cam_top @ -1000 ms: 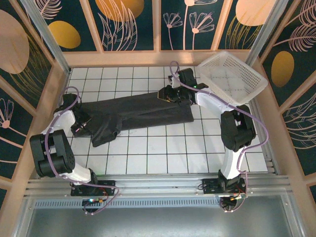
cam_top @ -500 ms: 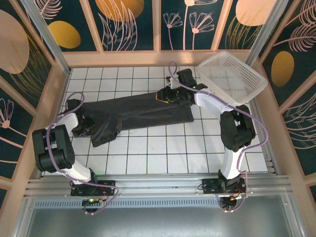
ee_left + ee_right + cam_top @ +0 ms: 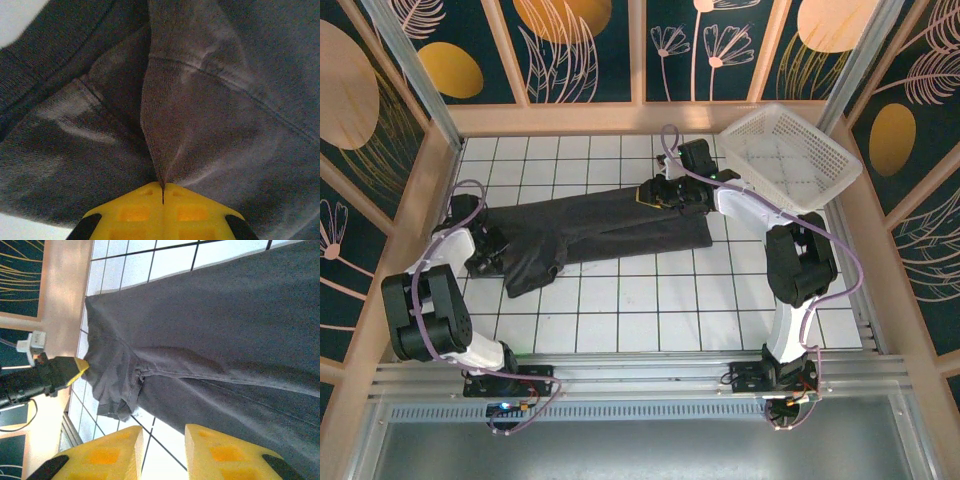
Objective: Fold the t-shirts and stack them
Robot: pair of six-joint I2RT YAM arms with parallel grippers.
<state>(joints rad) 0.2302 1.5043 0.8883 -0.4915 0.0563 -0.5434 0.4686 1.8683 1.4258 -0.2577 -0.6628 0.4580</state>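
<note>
One dark charcoal t-shirt (image 3: 600, 225) lies stretched from left to right across the white tiled table, with a sleeve bunched at its left end. My left gripper (image 3: 488, 256) is at that left end. In the left wrist view its yellow fingers (image 3: 130, 215) are shut on a raised fold of the t-shirt (image 3: 225, 100), and the left gripper (image 3: 162, 192) pinches it at the tips. My right gripper (image 3: 653, 194) hovers near the back edge of the shirt's right half. Seen from its wrist, the right gripper (image 3: 164, 450) is open, with bare tile between the fingers and the t-shirt (image 3: 225, 330) just beyond them.
A white mesh basket (image 3: 790, 150) sits tilted at the back right corner. Wooden frame walls surround the table, and an aluminium rail (image 3: 640, 375) runs along the near edge. Bare tiles (image 3: 650, 310) lie in front of the shirt. The left gripper (image 3: 60, 372) appears in the right wrist view.
My left gripper has closed on the shirt's left end, and its arm shifted slightly. The right gripper has hardly moved.
</note>
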